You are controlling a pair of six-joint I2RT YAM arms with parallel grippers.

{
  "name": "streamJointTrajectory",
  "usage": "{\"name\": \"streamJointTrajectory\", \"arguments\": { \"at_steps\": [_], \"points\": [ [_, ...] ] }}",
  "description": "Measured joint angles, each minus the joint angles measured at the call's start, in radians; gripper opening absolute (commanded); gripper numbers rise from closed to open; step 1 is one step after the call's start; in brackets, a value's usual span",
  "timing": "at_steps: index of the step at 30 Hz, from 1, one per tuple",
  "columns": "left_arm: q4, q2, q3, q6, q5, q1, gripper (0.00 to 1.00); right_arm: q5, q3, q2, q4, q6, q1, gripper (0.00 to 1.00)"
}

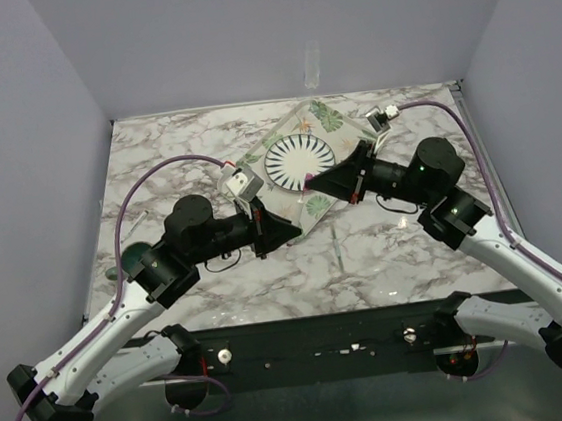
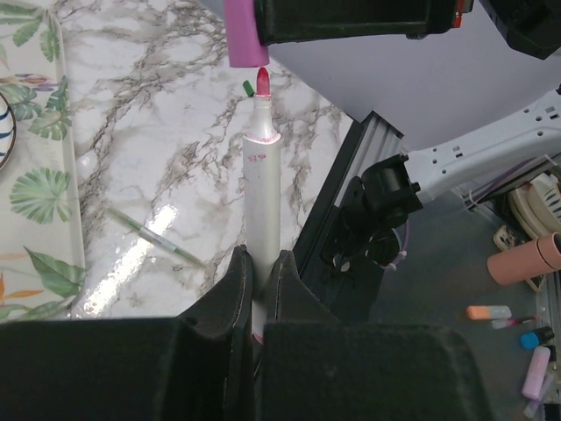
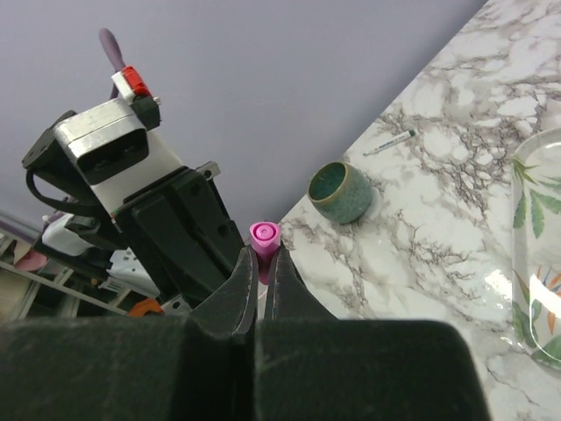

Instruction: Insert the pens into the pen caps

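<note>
Top view. Marble table point(image 1: 416, 252). Leaf-print tray point(image 1: 330, 117) upper centre, striped plate point(image 1: 296, 157) on it. Both arms reach in toward mid-frame. The left gripper point(image 1: 288, 232) points right, and the right gripper point(image 1: 316, 180) points left over the tray's lower corner. The two tips are near each other. What they hold is too small to make out from here.

Left wrist view. Left gripper is clenched on a white marker point(image 2: 261, 197), gripped low on the barrel at bottom centre. The marker stands up the frame with its bare pink tip uppermost. A pink cap point(image 2: 244, 35) sits at top centre, held in the right gripper's dark fingers with its open end down. The tip is just below the cap mouth, a small gap between them, not inserted. A thin green pen point(image 2: 158, 235) lies loose on the marble at left centre, beside the tray edge.

Right wrist view. Right gripper is grasping the pink cap, which is pinched between the fingertips at lower centre. The left gripper's body fills the left behind it. A green cup point(image 3: 340, 191) stands on the table right of centre. A pen lies beyond it, upper right.
</note>
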Motion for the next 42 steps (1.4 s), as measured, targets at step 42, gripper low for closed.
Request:
{"name": "streamJointTrajectory", "arguments": {
  "at_steps": [42],
  "points": [
    [-0.001, -0.024, 0.0, 0.002, -0.021, 0.0, 0.0, 0.05, 0.043, 0.015, -0.028, -0.013, 0.053, 0.01]
  ]
}}
